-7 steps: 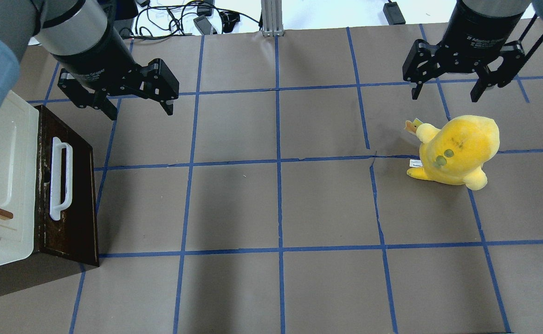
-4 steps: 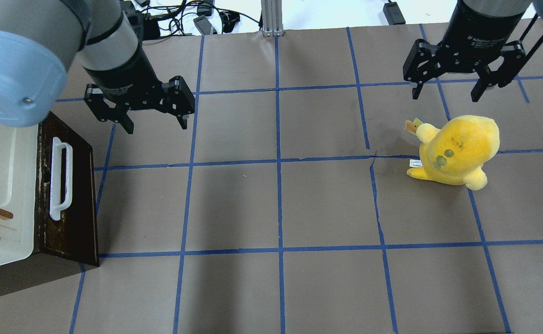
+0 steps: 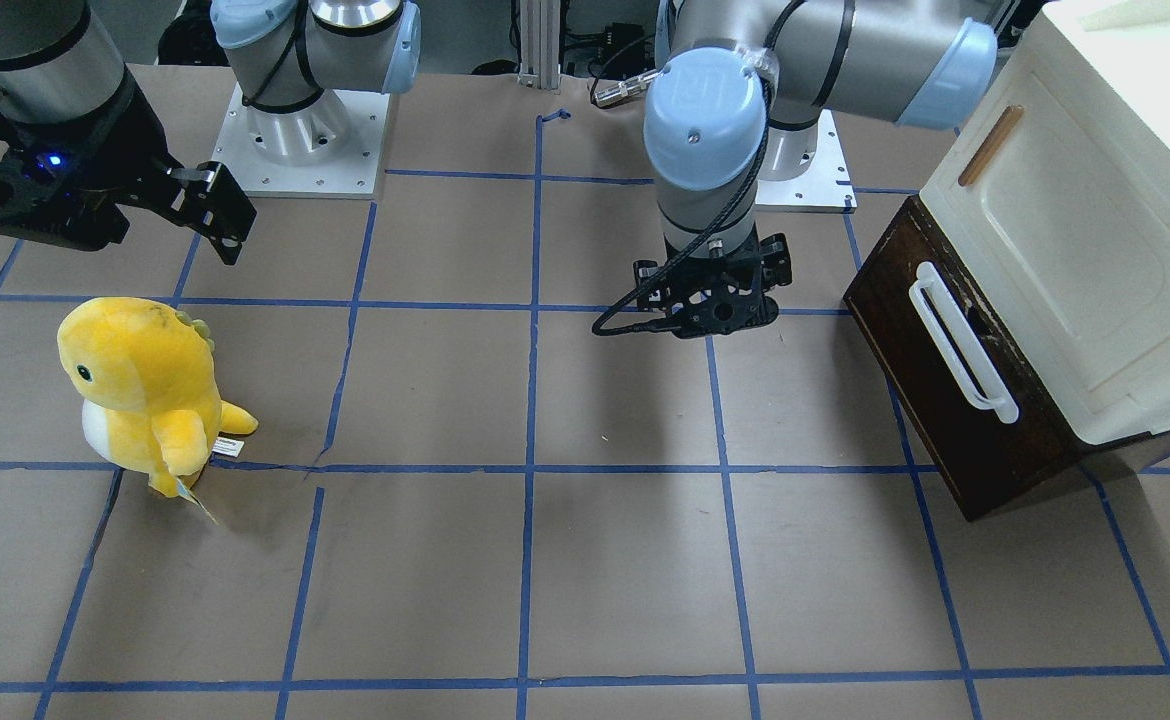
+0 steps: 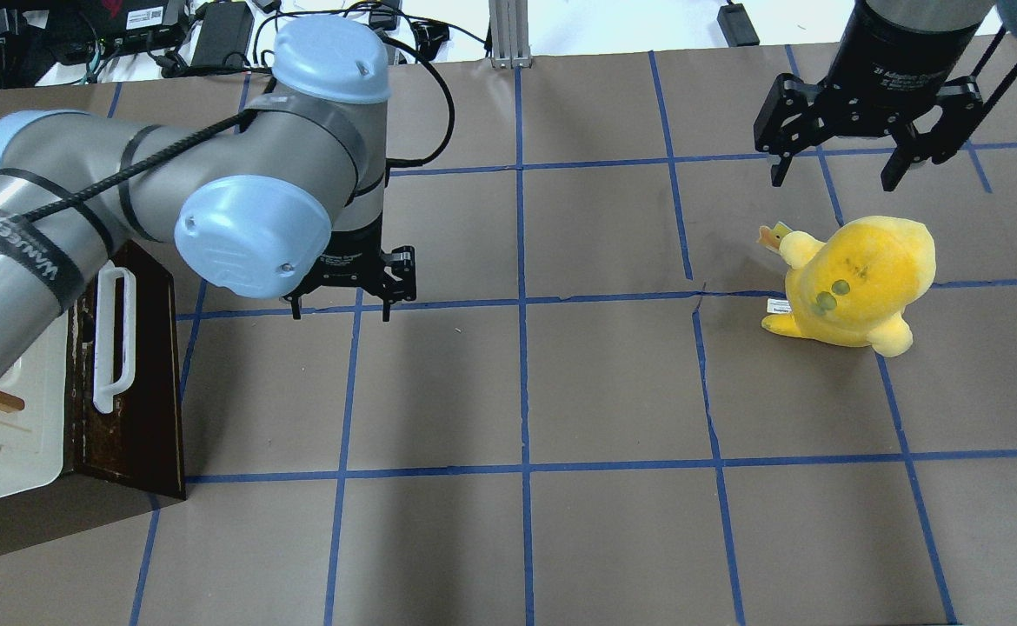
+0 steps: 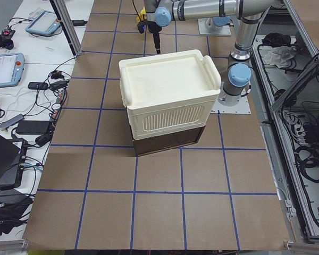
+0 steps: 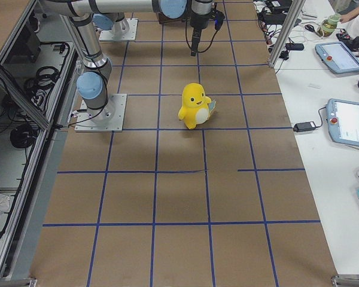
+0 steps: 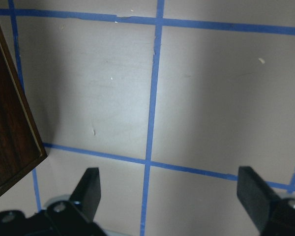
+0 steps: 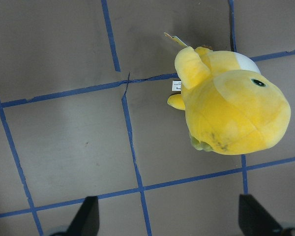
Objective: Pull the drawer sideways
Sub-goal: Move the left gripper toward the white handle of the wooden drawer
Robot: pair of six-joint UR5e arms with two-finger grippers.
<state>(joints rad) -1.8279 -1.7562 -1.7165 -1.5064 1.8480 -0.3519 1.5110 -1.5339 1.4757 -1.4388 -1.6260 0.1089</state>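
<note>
Left gripper [image 4: 342,310]: jaws spread wide, holding nothing, pointing straight down over the table
Left fingers [image 7: 89,189]: the wrist view shows both black tips on either side of a crossing of blue tape lines, with bare paper between them
Left gripper and drawer: apart; the gripper hangs off the drawer's far corner, toward the table's middle, and touches neither wood nor handle
Drawer [image 4: 135,391]: dark brown wood at the table's end on the robot's left, its front facing the table's middle and leaning back, under the cream box; one corner of it sits at the left edge of the left wrist view
Handle [image 4: 113,339]: long white bar running along the drawer front, nothing gripping it
Left arm [image 4: 152,200]: reaches in over the box and the drawer's upper corner, hiding part of both from overhead
Right gripper [image 4: 833,178]: jaws spread wide, empty, hanging above the table just behind the soft toy
Box [image 3: 1095,250]: cream-white, sitting on top of the drawer, with a small tan wooden handle [image 3: 990,145] on its panel
Soft toy [image 4: 856,283]: yellow, upright on the robot's right side, well apart from the drawer
Table [image 4: 613,374]: brown paper marked in squares by blue tape
</note>
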